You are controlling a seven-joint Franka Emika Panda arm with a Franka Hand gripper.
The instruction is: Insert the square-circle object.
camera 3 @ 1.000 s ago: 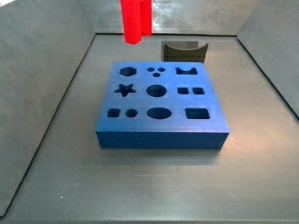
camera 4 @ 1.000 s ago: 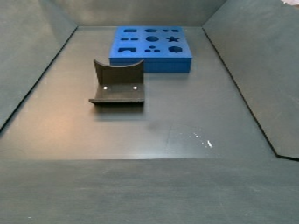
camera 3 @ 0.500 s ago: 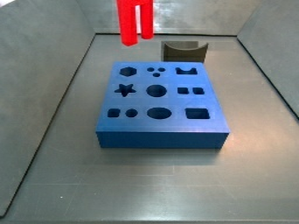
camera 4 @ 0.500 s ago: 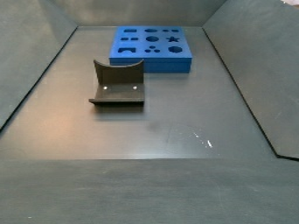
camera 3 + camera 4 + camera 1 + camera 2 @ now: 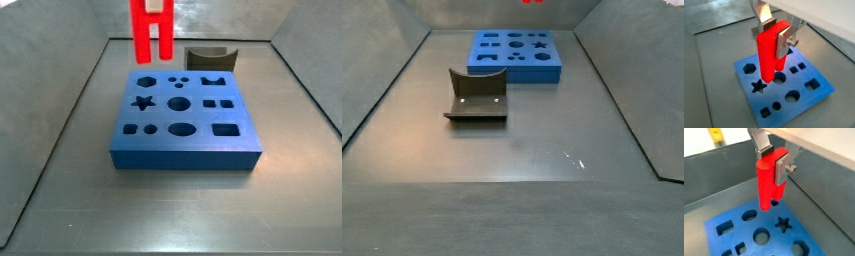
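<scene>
while the fingers (image 5: pixel 151 52) hang near-closed on a red block above the blue board (image 5: pixel 185 145), the fixture sits apart.

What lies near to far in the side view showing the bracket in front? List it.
Fixture → blue board → gripper, the red block it holds just showing at the top edge.

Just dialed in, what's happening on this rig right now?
The gripper hangs in the air above the far end of the blue board, holding a red block. The fixture stands untouched on the floor, apart from the board. In the wrist views the fingers sit close together over the board's shaped holes.
</scene>
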